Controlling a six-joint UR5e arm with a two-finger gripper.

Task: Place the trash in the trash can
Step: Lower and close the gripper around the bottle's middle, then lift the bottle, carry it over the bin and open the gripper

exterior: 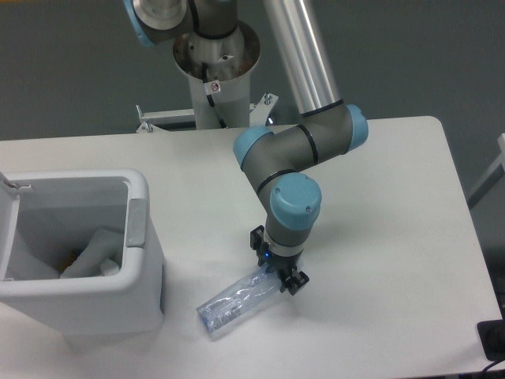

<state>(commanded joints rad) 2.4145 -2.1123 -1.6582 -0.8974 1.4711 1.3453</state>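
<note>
Bottle (237, 301), crushed clear plastic, lies tilted, its upper end pinched between fingers (275, 272).

Gripper (278, 266) fingertips hidden behind wrist and bottle (239, 298) end; grip can't be confirmed. Bottle cap not visible. Bin (147, 260) cut off at left edge, contents too blurry to ID. Arm's upper part runs off top.

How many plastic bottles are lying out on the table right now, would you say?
1: the crushed bottle lies right of the trash can, its near end at the gripper. Others may be hidden inside the can.
</note>
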